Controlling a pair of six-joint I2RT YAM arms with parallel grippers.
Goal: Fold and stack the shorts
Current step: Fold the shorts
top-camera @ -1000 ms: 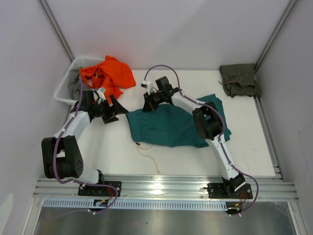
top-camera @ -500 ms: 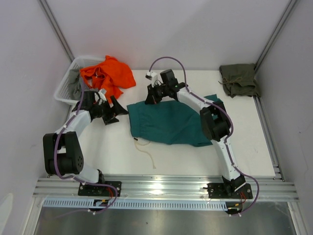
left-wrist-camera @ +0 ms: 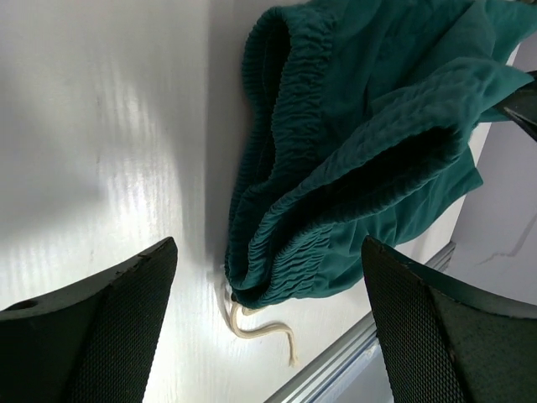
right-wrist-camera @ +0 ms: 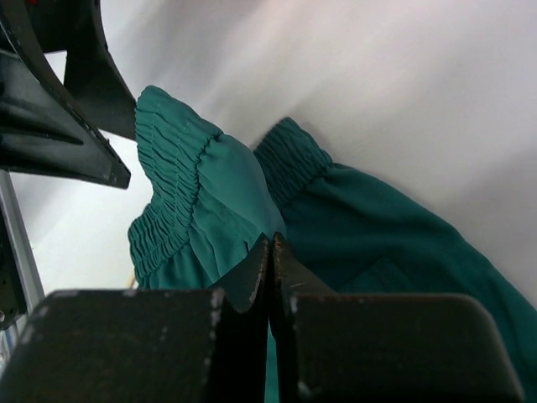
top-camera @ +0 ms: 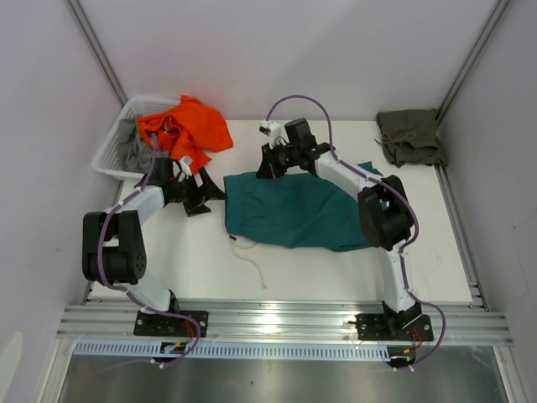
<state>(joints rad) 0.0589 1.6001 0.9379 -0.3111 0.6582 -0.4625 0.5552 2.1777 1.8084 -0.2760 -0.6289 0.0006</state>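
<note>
The teal-green shorts (top-camera: 294, 211) lie across the middle of the table, waistband to the left, with the off-white cord (top-camera: 252, 264) trailing toward the near edge. My right gripper (top-camera: 268, 164) is shut on the far corner of the waistband (right-wrist-camera: 210, 189) and holds that fold raised; its tips (right-wrist-camera: 270, 239) pinch the cloth. My left gripper (top-camera: 206, 191) stands open just left of the waistband (left-wrist-camera: 277, 210), its fingers (left-wrist-camera: 117, 319) wide apart and touching nothing. The cord's end (left-wrist-camera: 260, 326) shows between them. The olive-green shorts (top-camera: 409, 136) lie folded at the far right corner.
A white basket (top-camera: 113, 144) at the far left holds an orange cloth (top-camera: 186, 126) that spills over its rim and a grey cloth (top-camera: 131, 153). An aluminium rail (top-camera: 285, 319) runs along the near edge. Walls close in both sides.
My right gripper has closed on the waistband's far corner and moved away and rightward, lifting it and dragging the shorts slightly right. My left gripper has edged right toward the waistband, still open.
</note>
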